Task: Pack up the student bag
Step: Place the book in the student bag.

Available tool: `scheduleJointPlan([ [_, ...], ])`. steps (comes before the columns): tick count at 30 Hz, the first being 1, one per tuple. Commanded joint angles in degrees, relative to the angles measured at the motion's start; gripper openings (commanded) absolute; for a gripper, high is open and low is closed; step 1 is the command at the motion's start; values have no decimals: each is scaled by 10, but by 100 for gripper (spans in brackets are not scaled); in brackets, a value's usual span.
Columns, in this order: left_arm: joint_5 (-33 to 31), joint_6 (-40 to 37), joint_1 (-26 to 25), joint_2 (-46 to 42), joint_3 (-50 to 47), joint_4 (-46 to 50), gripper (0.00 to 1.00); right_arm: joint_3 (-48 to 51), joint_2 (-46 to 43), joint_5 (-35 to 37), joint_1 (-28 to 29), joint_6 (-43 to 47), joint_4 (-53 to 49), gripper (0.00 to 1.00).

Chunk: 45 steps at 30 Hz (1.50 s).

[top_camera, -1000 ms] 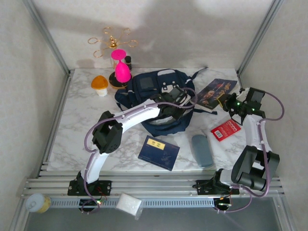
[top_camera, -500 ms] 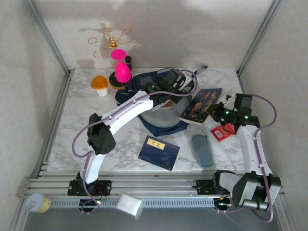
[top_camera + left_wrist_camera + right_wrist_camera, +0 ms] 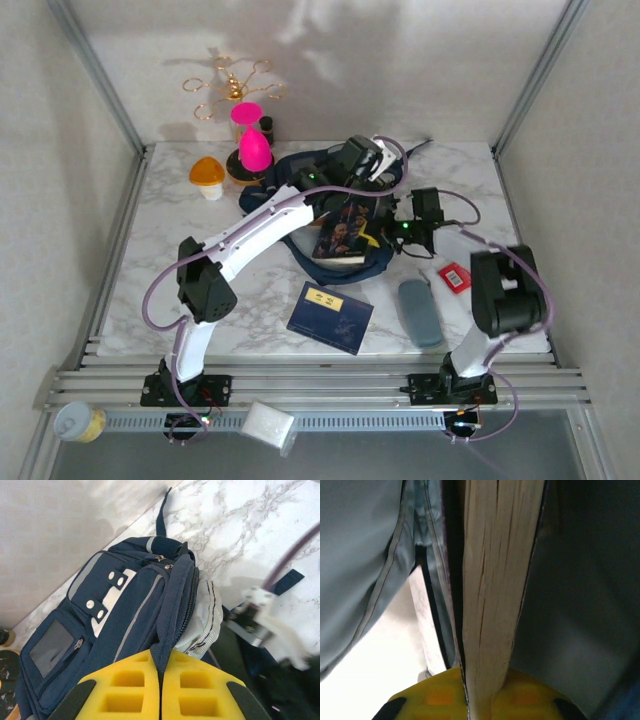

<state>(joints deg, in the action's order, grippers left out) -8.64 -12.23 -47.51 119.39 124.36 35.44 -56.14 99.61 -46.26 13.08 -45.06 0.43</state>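
Yellow-padded left fingers [image 3: 147, 687] are clenching on a navy fabric edge of the student bag [image 3: 115, 605], right beside its zipper, and are holding that flap up over the pale lining. Seen from above, the left arm is reaching across the bag toward the back of the marble counter [image 3: 165, 250].

The right fingers [image 3: 445, 695], yellow too, are grasping a paperback [image 3: 490, 580] by one edge. Its cream pages are standing between the 2 pads, and bag lining is lying close on either side. From overhead, the paperback is lying cover-up in the bag's open mouth, and the right arm is bending in from the right.

The student bag is sitting in the middle of the counter's back half. A flat navy book [image 3: 330, 315] with a yellow label is lying just in front of it. A grey case [image 3: 420, 312] is lying to that book's right, and a red packet [image 3: 455, 277] is resting near the right arm.
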Motion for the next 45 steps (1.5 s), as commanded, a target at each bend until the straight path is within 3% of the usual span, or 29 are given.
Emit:
scheduleJointPlan([
  [1, -25, 11, -1, -58, 23, -73, 0, -87, 64, -25, 11, 29, 70, 3],
  [4, -33, 16, 0, -58, 22, -71, 0, -149, 123, 1, 12, 77, 19, 11],
  [8, -46, 23, 1, -54, 24, -69, 0, -206, 162, 27, 8, 131, -54, 31],
  [12, -52, 31, 5, -54, 20, -68, 0, -187, 121, 113, 7, 172, -120, 47],
  [15, -56, 33, 7, -54, 17, -62, 0, -151, 94, 168, 10, 196, -180, 52],
  [19, -46, 30, 7, -60, 1, -67, 0, -72, 19, 213, 16, 209, -177, 57],
  [25, -34, 34, 8, -63, -3, -69, 0, -25, -16, 177, 80, 206, -162, 53],
  [30, -28, 39, 7, -64, -4, -72, 0, -32, 7, 214, 112, 197, -164, 45],
  [32, -20, 40, 7, -64, -3, -72, 0, -39, 25, 215, 112, 196, -158, 37],
  [36, -17, 39, 7, -68, -2, -68, 0, -65, 44, 288, 109, 213, -166, 23],
  [41, -4, 37, 7, -77, -5, -63, 0, -95, 55, 320, 89, 206, -123, 15],
  [45, -7, 40, 7, -77, -5, -68, 0, -117, 69, 310, 85, 193, -62, 15],
])
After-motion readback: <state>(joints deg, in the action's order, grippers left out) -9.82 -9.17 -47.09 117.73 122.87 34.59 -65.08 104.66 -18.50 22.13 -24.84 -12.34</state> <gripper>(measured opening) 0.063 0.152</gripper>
